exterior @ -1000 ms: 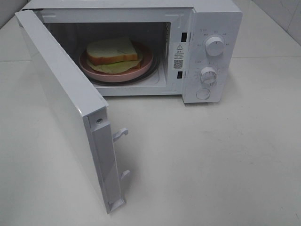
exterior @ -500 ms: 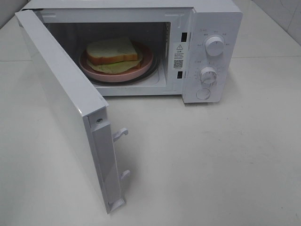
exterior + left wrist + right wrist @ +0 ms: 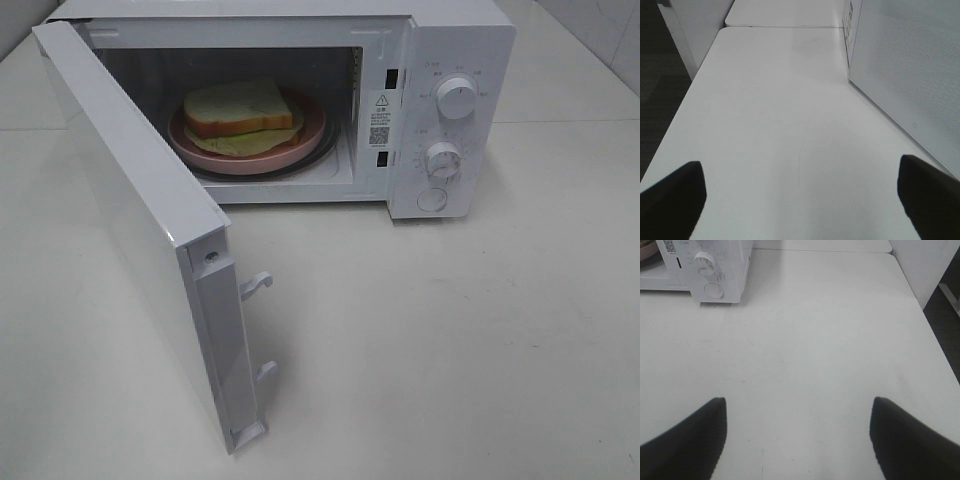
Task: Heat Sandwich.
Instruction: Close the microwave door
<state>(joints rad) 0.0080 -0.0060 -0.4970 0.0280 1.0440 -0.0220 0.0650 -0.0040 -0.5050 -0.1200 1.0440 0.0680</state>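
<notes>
- The left claw stands wide open and holds nothing. Only bare bench lies between its dark fingers, and the dotted outer face of what looks like the microwave door is just beside it.
- The right claw is also spread wide and empty, over open bench well apart from the microwave.
- Neither claw appears in the high view, so both sit back from the work.
- Over the last second nothing has moved. Door, plate and sandwich lie exactly as before, and both claws stay as wide as they were.
- The sandwich rests on its pink plate inside the microwave cavity, at the far left.
- The door hangs partly open, swung out toward the near left.
- Loading looks finished, so I read this stillness as a pause before the next step, which is shutting the door. The left claw seems best placed for that push.
- After that, the lower knob on the right-hand panel would still need turning.
</notes>
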